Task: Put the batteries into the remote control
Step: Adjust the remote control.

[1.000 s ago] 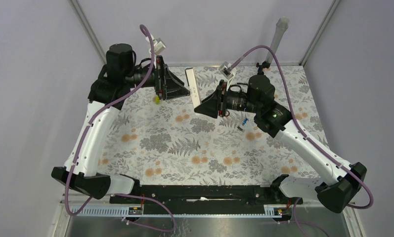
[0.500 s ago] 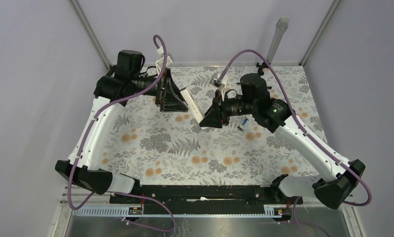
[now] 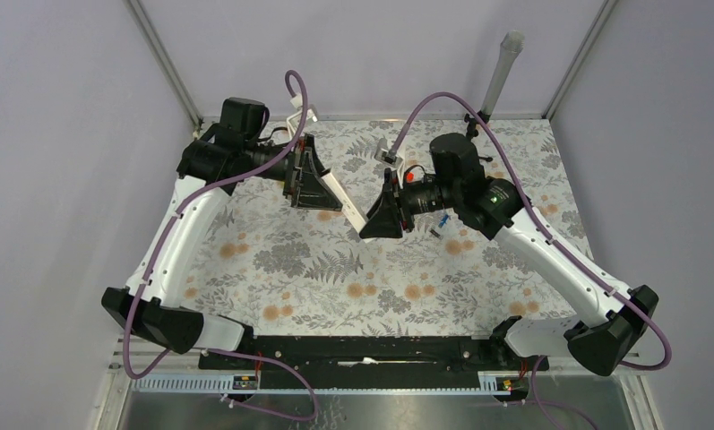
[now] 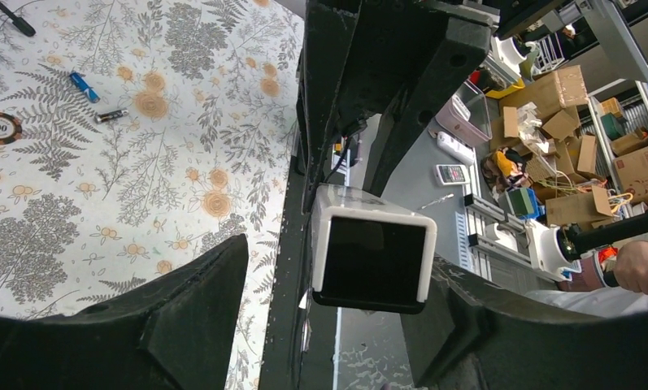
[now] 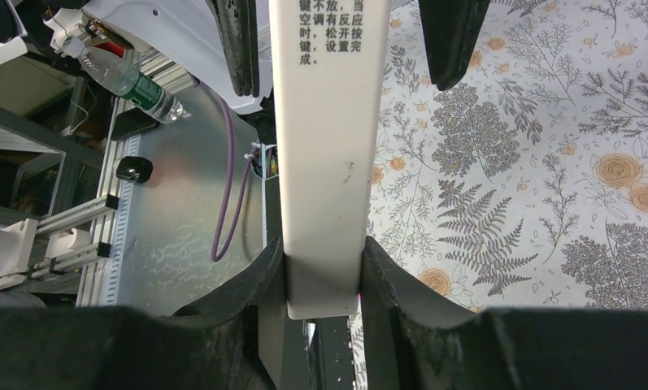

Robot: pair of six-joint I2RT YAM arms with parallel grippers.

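Right wrist view: right tool [image 5: 320, 276] pinches the remote control [image 5: 324, 122] by its end, left tool [image 4: 332, 268] agape; we fear it pivots loose

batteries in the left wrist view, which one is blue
The blue battery is the upper-left one of the pair. The dark battery, just below and to its right, looks grey-black with no blue showing.
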